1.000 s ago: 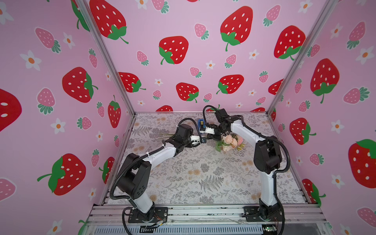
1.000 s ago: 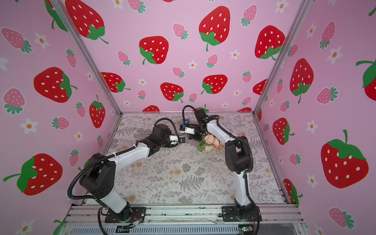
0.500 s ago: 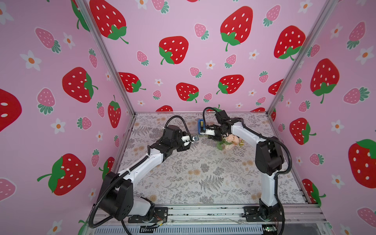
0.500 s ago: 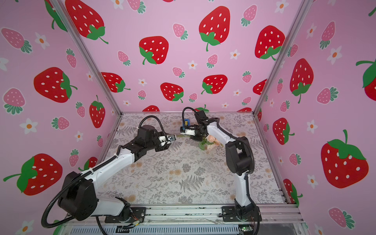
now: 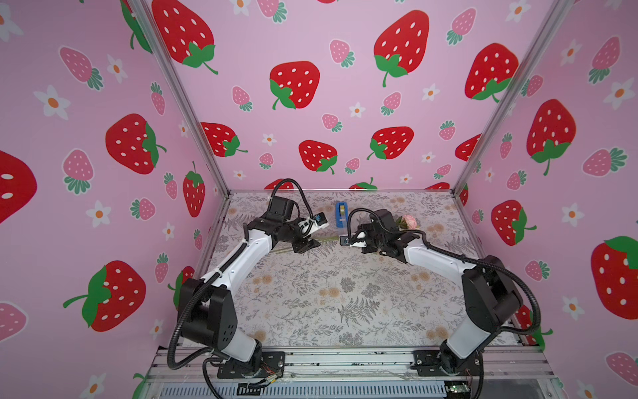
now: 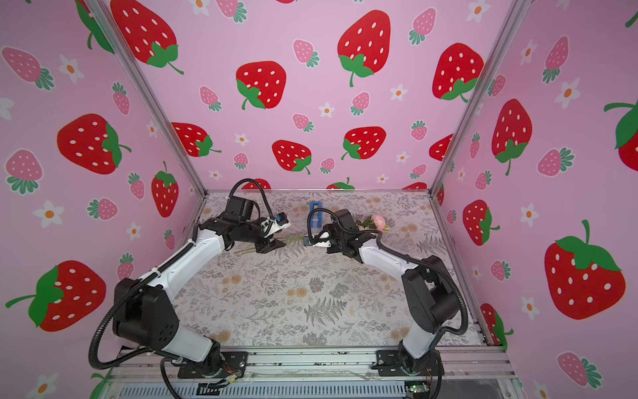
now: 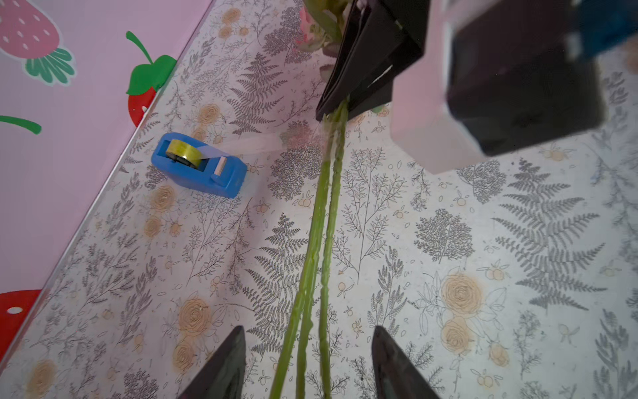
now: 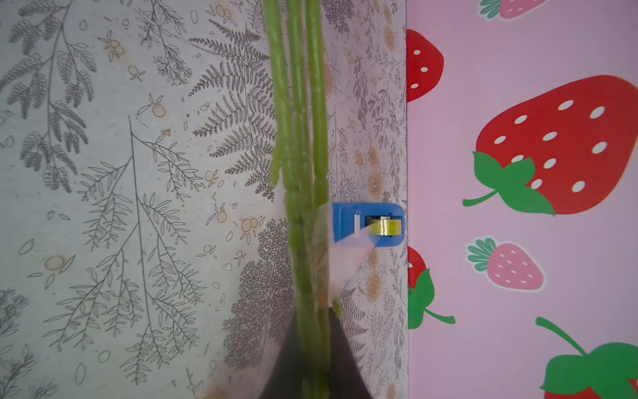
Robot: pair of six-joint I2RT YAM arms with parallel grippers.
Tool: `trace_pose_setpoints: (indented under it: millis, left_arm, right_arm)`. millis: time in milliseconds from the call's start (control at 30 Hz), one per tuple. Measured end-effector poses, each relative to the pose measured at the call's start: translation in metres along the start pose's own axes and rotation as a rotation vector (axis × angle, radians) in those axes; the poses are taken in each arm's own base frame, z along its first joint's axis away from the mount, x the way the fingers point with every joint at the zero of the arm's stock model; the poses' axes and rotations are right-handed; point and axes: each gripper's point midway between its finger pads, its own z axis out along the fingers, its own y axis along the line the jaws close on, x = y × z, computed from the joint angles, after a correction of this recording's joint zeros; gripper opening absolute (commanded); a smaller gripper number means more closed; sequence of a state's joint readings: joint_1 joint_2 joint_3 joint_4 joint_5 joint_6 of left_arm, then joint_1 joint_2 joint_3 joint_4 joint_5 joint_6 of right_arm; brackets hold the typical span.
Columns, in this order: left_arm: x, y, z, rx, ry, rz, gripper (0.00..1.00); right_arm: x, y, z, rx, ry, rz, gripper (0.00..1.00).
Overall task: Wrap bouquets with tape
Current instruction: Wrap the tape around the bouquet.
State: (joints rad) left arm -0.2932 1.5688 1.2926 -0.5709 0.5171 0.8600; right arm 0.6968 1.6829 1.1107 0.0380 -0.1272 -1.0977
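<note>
Right gripper (image 8: pixel 312 314) is clamped on the bouquet (image 7: pixel 324 207) stems. The left gripper (image 7: pixel 309 333) has its jaws spread apart either side of them, not touching. Tape (image 7: pixel 198 165) sits by the back wall (image 7: pixel 69 103), with a clear strip stretching from it to the stems.

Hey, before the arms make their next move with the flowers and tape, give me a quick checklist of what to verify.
1. Right tool shut on the stems: ok.
2. Left tool open, a jaw on each side of the stems, clear of them: ok.
3. Tape strip stuck to the stems: ok.
4. Strip cut free of the dispenser: not ok, it runs to the roll.
5. Tape fully round the stems: cannot tell.
</note>
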Motion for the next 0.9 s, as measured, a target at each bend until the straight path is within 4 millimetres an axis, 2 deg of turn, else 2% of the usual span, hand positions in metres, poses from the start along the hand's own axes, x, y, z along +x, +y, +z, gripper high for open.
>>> trace_pose_setpoints:
  millis: [267, 433, 567, 633, 733, 867, 900]
  left_arm:
    - [-0.003, -0.003, 0.024, 0.111, 0.060, 0.002, 0.71]
    - [-0.002, -0.012, 0.039, 0.184, 0.088, 0.002, 0.69]
    - [-0.004, -0.015, 0.048, 0.229, 0.085, -0.007, 0.63]
    - [-0.003, -0.015, 0.052, 0.242, 0.091, -0.010, 0.57]
    - [0.000, -0.014, 0.058, 0.253, 0.105, -0.002, 0.40]
    - [0.005, -0.016, 0.063, 0.278, 0.119, 0.001, 0.00]
    - [0.005, -0.018, 0.063, 0.285, 0.121, 0.006, 0.00]
  right_arm:
    - [-0.004, 0.000, 0.003, 0.065, -0.006, -0.103, 0.00]
    - [-0.006, -0.004, -0.001, 0.107, -0.002, -0.156, 0.00]
    - [-0.010, -0.008, -0.005, 0.142, -0.002, -0.195, 0.00]
    - [-0.013, -0.007, -0.007, 0.152, -0.007, -0.211, 0.00]
    - [-0.016, -0.005, -0.008, 0.160, -0.012, -0.228, 0.00]
    - [-0.017, -0.004, -0.010, 0.169, -0.008, -0.233, 0.01]
    - [-0.017, -0.005, -0.010, 0.172, -0.004, -0.233, 0.06]
